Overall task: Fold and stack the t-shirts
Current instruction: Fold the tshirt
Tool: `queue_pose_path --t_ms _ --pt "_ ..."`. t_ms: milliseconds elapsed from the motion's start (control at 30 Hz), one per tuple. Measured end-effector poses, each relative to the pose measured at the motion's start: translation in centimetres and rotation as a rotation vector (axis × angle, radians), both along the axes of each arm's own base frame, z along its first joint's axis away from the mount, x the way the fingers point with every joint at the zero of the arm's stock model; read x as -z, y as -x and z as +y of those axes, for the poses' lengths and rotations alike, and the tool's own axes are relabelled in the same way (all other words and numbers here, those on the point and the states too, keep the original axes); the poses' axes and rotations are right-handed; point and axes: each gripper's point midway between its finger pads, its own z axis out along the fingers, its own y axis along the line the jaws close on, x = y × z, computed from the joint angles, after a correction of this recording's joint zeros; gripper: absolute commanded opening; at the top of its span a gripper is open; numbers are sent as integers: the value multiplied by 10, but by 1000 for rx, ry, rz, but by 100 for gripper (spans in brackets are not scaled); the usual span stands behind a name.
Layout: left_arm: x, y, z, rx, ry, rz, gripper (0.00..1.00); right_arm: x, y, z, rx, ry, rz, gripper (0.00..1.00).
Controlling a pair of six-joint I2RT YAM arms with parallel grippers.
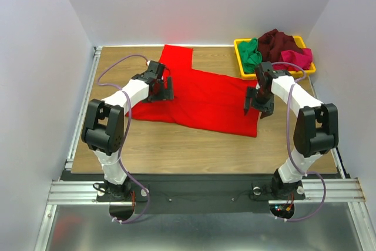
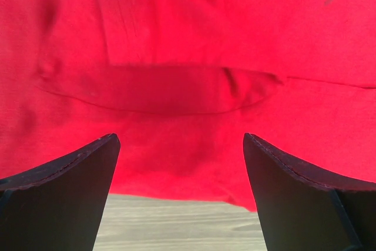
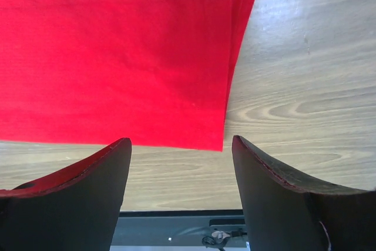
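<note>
Tabletop holds red t-shirt lengthwise left-right, collar leftward; left claw and right claw gape empty.

No readable text, label, brand, number or sign shows in any view; the cloth, tray and tabletop are all unmarked.

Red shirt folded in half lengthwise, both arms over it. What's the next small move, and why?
Probably lower the left gripper and right gripper onto the edge of the red shirt below each and pinch it, to start a fold. Both pairs of jaws stand open and empty, the shirt lies folded in half lengthwise, and its edge shows between the jaws in each wrist view.
</note>
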Motion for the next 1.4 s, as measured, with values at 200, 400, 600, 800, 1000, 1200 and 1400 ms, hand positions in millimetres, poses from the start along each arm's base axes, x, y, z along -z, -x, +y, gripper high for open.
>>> queue_pose_path --t_ms 200,400,600,800,1000,1200,1400 --pt "30 12 9 -64 86 42 98 21 15 -1 15 0 54 75" --pt "45 26 14 -85 131 52 98 45 33 -3 40 7 114 71" --pt "44 25 21 -108 171 15 99 62 48 -5 59 16 167 44" --pt "43 22 35 -138 193 -10 99 68 54 -3 68 5 187 6" --pt "43 19 43 -141 184 -15 99 68 62 3 63 -33 196 0" --pt "43 28 46 -129 175 -15 99 68 78 7 54 -67 233 0" --pt "44 55 54 -157 165 18 99 62 96 8 48 -84 272 0"
